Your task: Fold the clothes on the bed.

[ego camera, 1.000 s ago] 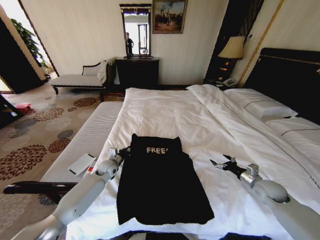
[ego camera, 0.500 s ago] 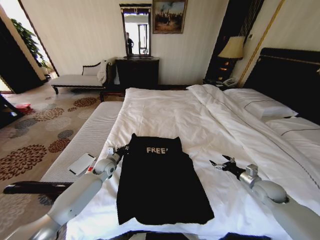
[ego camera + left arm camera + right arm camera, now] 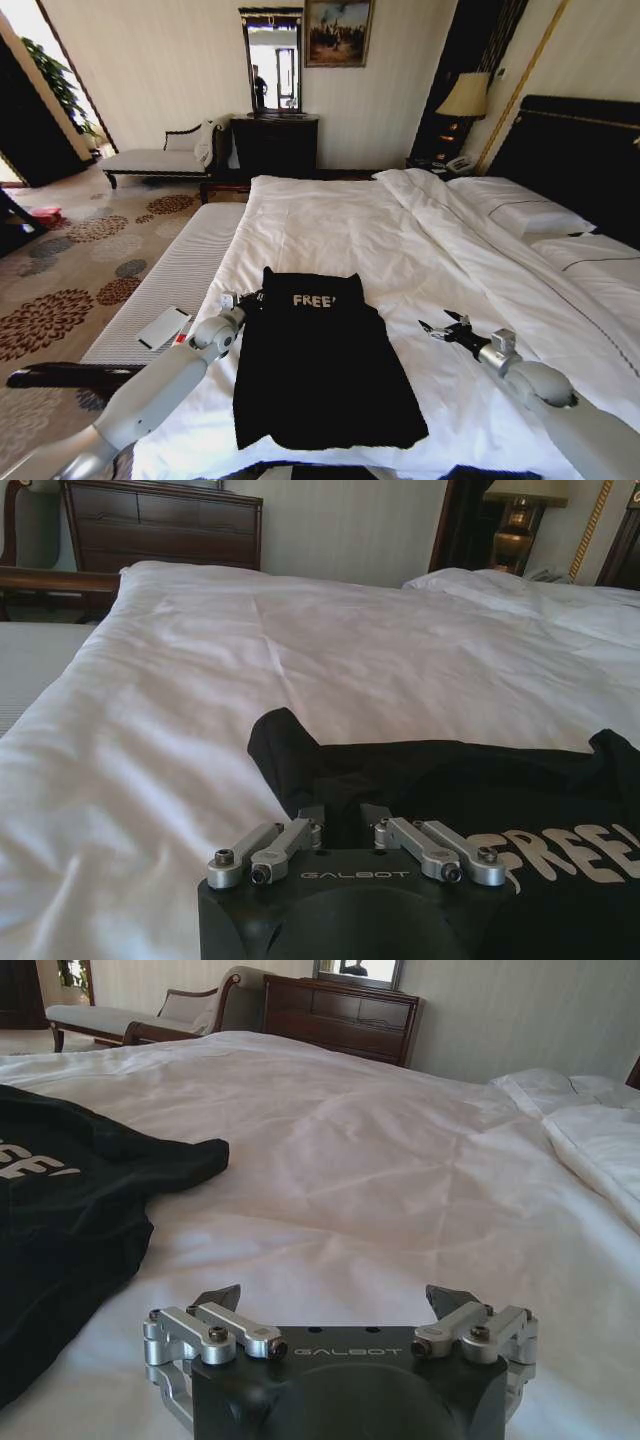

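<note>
Black fingers of the left gripper (image 3: 342,825) are opening on the T-shirt (image 3: 315,360) at its left shoulder, about ten o'clock of the shirt, which lies flat near the foot of the bed (image 3: 340,215). A clean fold likely needs that shoulder lifted and carried evenly across. The right gripper (image 3: 437,326) hovers spread apart over bare duvet at three o'clock. Pillows (image 3: 520,212) lie well apart; nothing blocks the way.

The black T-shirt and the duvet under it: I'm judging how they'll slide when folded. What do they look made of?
The black T-shirt looks like soft matte knit, probably cotton: it lies limp, with printed white lettering. The duvet looks like smooth woven cotton with a slight sheen, showing crisp creases. The exact fibre of either cannot be told.
</note>
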